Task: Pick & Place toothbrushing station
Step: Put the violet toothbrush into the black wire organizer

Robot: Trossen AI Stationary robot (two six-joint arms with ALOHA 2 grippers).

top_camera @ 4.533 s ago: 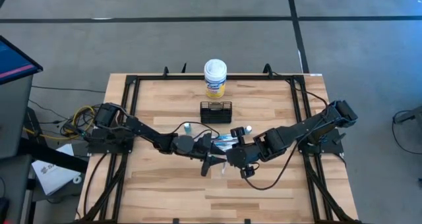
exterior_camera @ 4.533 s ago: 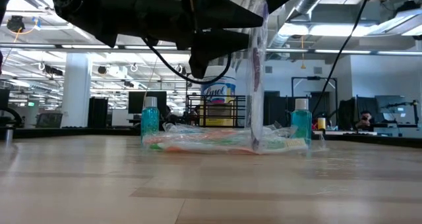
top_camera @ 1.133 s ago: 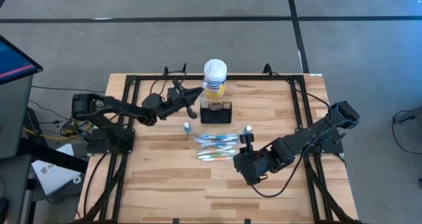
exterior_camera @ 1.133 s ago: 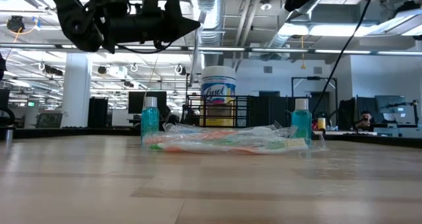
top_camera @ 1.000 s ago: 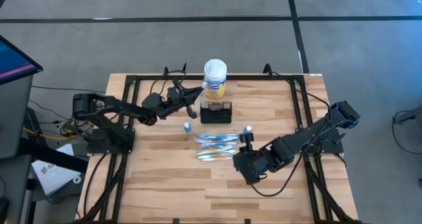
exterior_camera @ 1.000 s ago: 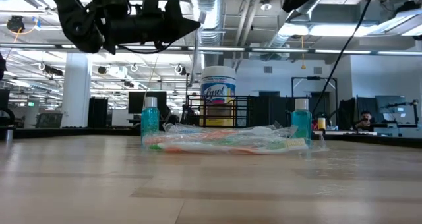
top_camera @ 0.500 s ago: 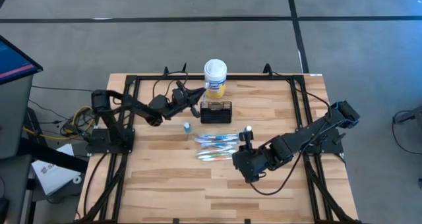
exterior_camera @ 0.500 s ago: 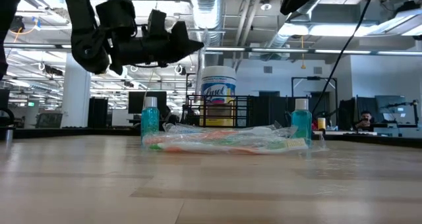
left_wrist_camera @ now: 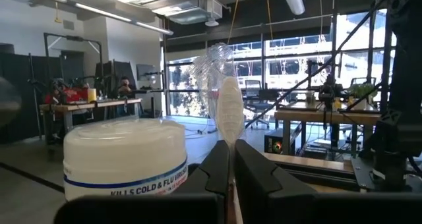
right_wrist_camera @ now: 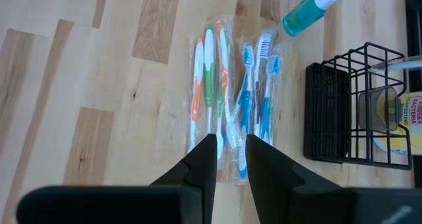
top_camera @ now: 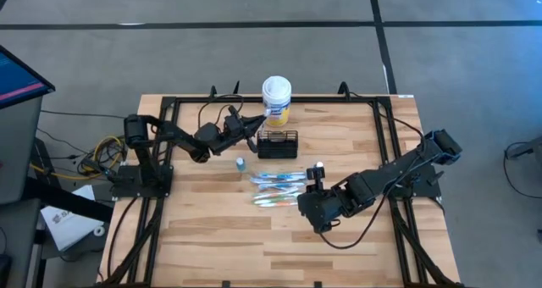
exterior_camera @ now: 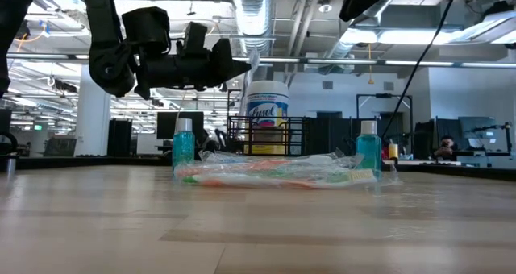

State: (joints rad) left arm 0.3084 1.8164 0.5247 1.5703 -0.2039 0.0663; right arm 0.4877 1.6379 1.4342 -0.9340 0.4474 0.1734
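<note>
While the left claw [top_camera: 254, 124] hangs above the counter at about eleven o'clock from centre, its two dark fingers [left_wrist_camera: 221, 171] are pressed together on a clear-wrapped toothbrush [left_wrist_camera: 227, 109] whose white head stands up between them. Just beside it at twelve o'clock stands a yellow cylindrical canister with a white lid [top_camera: 276, 100]; the low view shows "Lysol" on its label, and the left wrist view reads "KILLS COLD & FLU VIRUS" on a band under the lid.

Directly below the canister in the high view sits the toothbrushing station [top_camera: 277, 144], a small low black rectangular wire-mesh caddy, upright on the pale wooden plank counter [top_camera: 203, 229]. The left claw's tip is close to the caddy's upper left corner, over the gap between caddy and canister.

South of the caddy lies a loose pile of plastic-wrapped toothbrushes [right_wrist_camera: 231, 99]; the right wrist view shows roughly six, orange, green and blue handled, with white bristles, though the wrapping makes an exact count uncertain. Two small teal liquid bottles with white caps [exterior_camera: 184, 142] flank the pile, one at nine o'clock and one at three o'clock [exterior_camera: 368, 145].

At about five o'clock from centre the right claw [right_wrist_camera: 231, 148] hovers over the near end of the pile, its fingers slightly parted and gripping nothing.
</note>
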